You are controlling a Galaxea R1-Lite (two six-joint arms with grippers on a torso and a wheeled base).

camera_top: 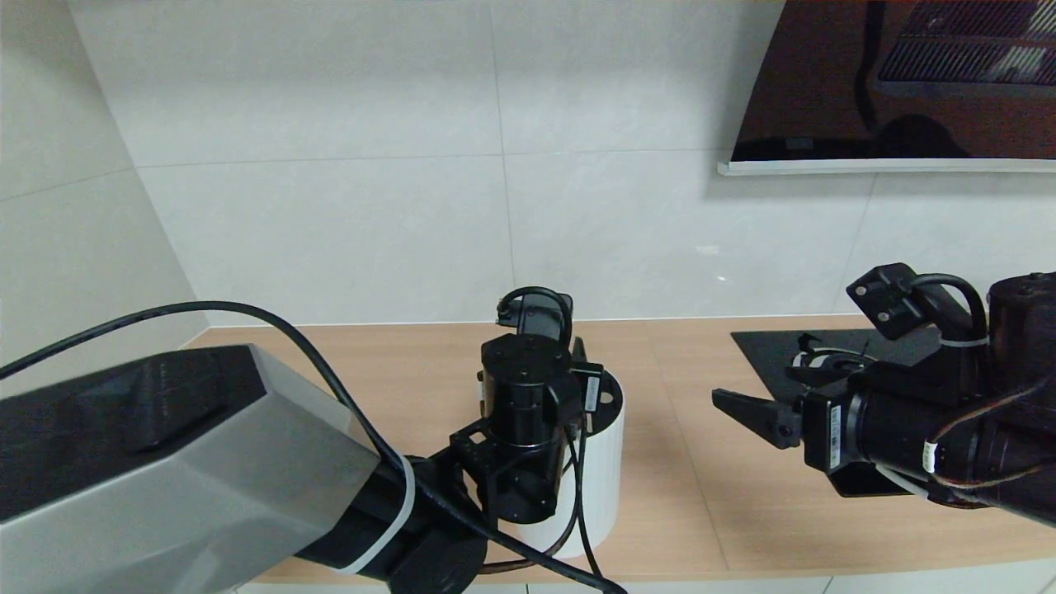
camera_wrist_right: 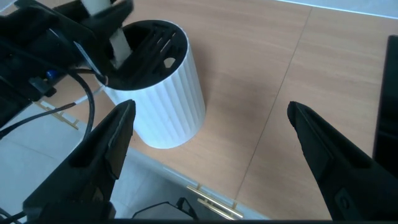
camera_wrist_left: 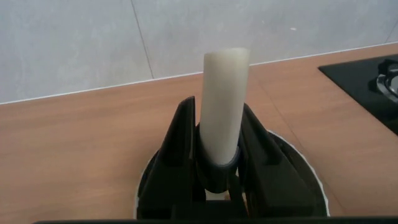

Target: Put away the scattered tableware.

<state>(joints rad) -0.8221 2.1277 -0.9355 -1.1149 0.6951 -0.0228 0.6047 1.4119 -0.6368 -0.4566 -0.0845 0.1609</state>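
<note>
Nothing legible is showing: a white sticker (camera_top: 833, 427) on the right arm (camera_top: 899, 429), right of centre in the head view, is bearing print too small to read

The wooden counter (camera_top: 685, 495) before me runs across the lower half of the head view. A white ribbed holder (camera_top: 602, 470) stands upright on it at lower centre, near the front edge. A black cooktop (camera_top: 767, 351) lies flat at the right, well apart from the holder.
</note>
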